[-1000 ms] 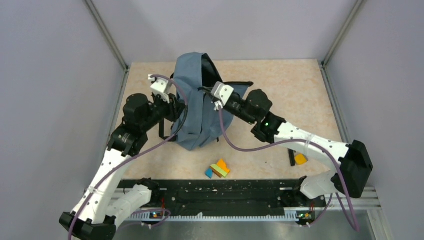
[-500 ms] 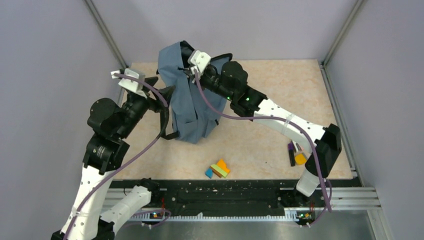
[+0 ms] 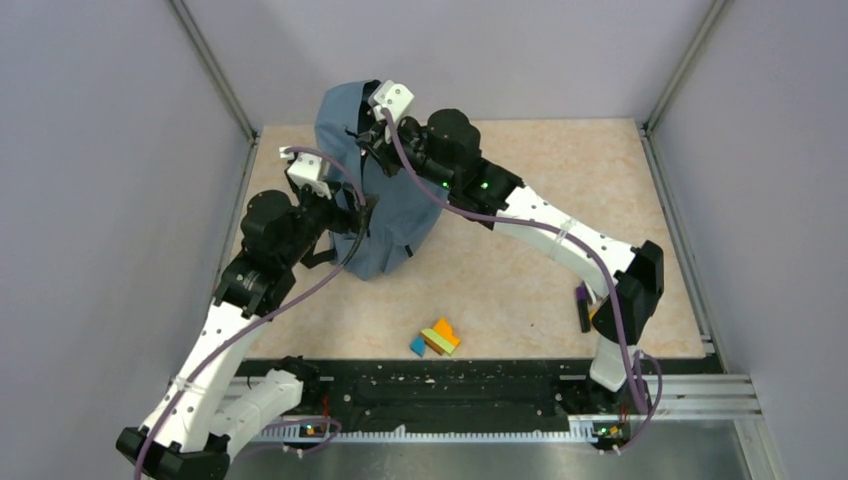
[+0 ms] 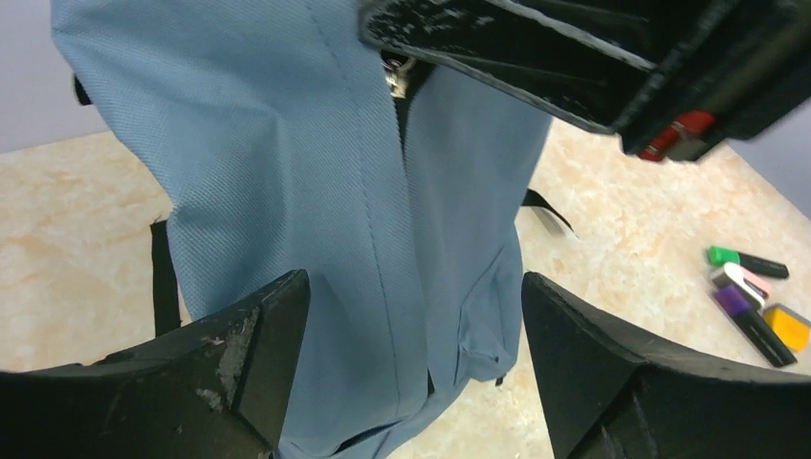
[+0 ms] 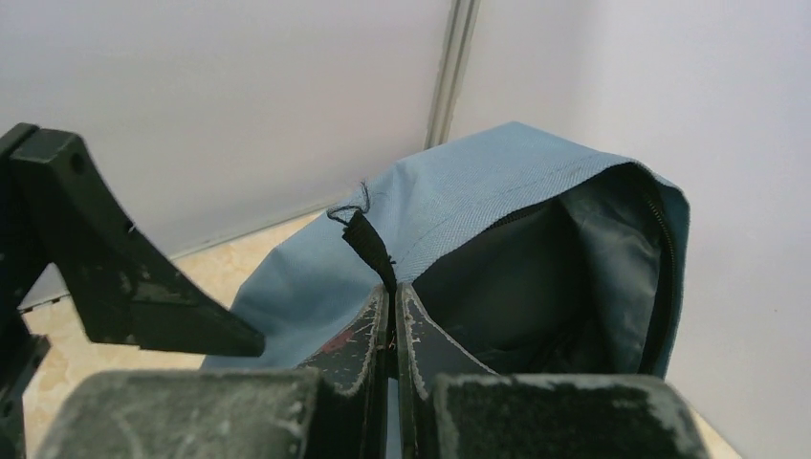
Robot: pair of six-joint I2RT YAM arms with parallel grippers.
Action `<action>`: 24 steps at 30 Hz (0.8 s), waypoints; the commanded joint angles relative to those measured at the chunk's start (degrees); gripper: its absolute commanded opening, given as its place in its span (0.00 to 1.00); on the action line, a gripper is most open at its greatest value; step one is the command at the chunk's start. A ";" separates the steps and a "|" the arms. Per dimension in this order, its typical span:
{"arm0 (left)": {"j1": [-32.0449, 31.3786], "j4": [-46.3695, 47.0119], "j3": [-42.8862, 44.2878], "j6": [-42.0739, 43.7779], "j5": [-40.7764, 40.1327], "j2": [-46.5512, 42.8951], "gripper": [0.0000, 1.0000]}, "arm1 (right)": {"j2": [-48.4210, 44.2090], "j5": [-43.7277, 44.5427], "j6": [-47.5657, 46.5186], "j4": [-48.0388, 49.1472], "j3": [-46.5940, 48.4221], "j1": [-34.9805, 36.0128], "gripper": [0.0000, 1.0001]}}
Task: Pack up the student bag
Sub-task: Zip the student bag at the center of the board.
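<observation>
The student bag (image 3: 390, 235) hangs upright at the table's far left, slate-blue, its lower end on the table. My right gripper (image 3: 365, 138) holds it up from the top. In the right wrist view that gripper (image 5: 392, 292) is shut on a black fabric tab (image 5: 366, 241) at the bag's rim, beside the open mouth with its dark lining (image 5: 536, 277). My left gripper (image 4: 413, 287) is open, with the blue bag (image 4: 316, 191) between and beyond its fingers. From above, the left gripper (image 3: 357, 215) sits against the bag's lower left side.
Small coloured blocks (image 3: 436, 338) lie near the table's front edge. Several highlighter markers (image 3: 590, 312) lie at the front right, seen as markers (image 4: 756, 306) from the left wrist too. Enclosure walls stand close behind and beside the bag.
My left gripper has opened wide; it swung out left and came back to the bag's lower side. The right gripper has lifted the bag's top up and toward the far left.
</observation>
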 commanded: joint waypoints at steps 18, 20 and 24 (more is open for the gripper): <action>-3.54 13.65 3.80 2.19 -10.87 5.92 0.00 | -6.18 10.27 0.54 12.40 1.31 -1.54 0.00; -3.53 13.18 5.50 1.12 -8.85 4.67 0.00 | -6.81 11.89 1.56 13.29 1.46 -3.75 0.00; -3.55 11.63 9.73 -1.63 -3.14 3.63 0.00 | -7.26 12.84 3.01 14.24 3.00 -9.31 0.00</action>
